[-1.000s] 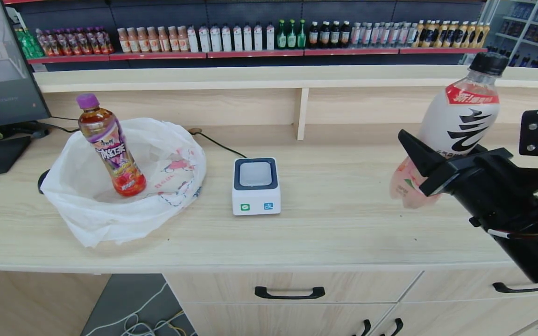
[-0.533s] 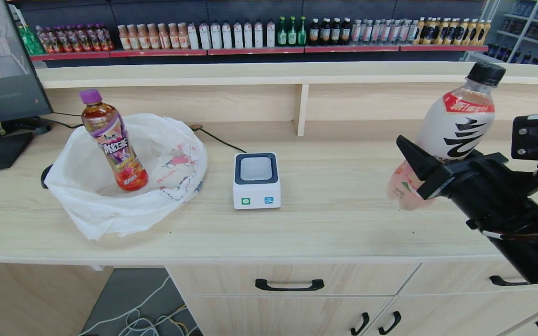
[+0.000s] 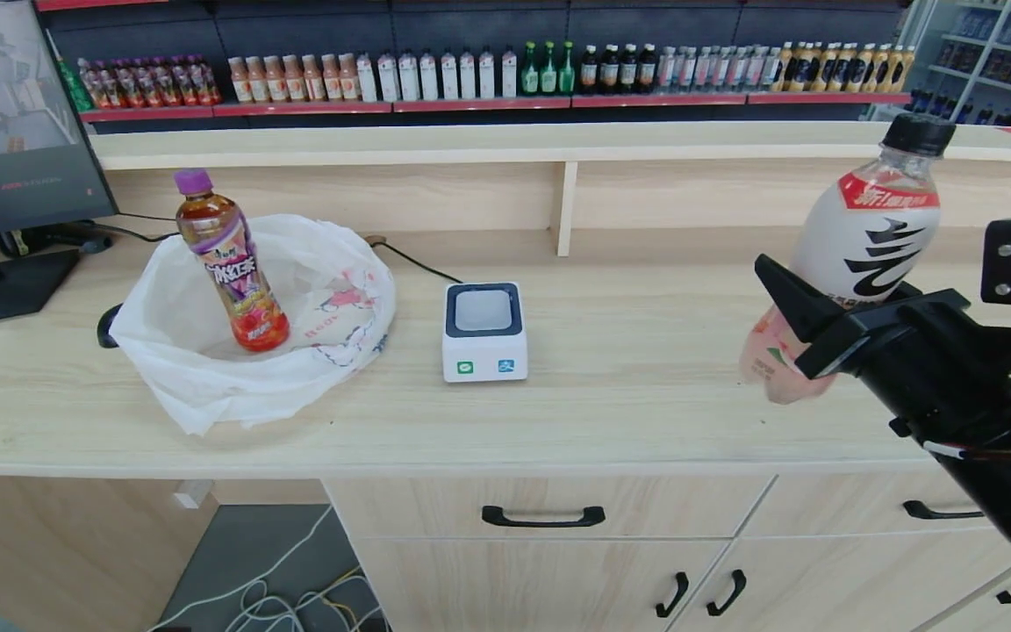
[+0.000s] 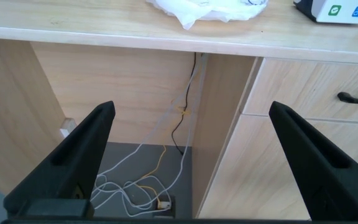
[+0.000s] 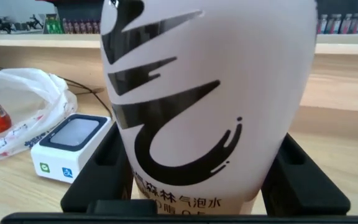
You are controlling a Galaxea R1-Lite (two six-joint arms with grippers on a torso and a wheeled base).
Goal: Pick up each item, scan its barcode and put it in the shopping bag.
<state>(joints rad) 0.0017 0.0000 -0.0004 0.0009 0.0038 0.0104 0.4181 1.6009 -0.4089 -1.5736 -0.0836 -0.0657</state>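
Observation:
My right gripper (image 3: pixel 830 329) is shut on a white bottle (image 3: pixel 856 246) with a black cap and pinkish base, held tilted above the counter's right side. That white bottle (image 5: pixel 204 99) sits close up between the fingers in the right wrist view. The white barcode scanner (image 3: pixel 483 332) stands mid-counter, and the scanner (image 5: pixel 70 155) lies left of the held bottle. A purple-capped tea bottle (image 3: pixel 232 263) stands upright in the white shopping bag (image 3: pixel 330 298). My left gripper (image 4: pixel 191 162) is open, hanging below the counter edge, facing the cabinet and floor cables.
A monitor (image 3: pixel 5 149) on a stand sits at the counter's far left. A raised shelf ledge (image 3: pixel 558 145) runs along the back, with drink shelves behind it. Drawers with black handles (image 3: pixel 543 516) are under the counter. Open counter lies between the scanner and the held bottle.
The head camera has shifted, so the left part of the scene slid right. The right gripper and its white bottle hold nearly the same spot in the picture.

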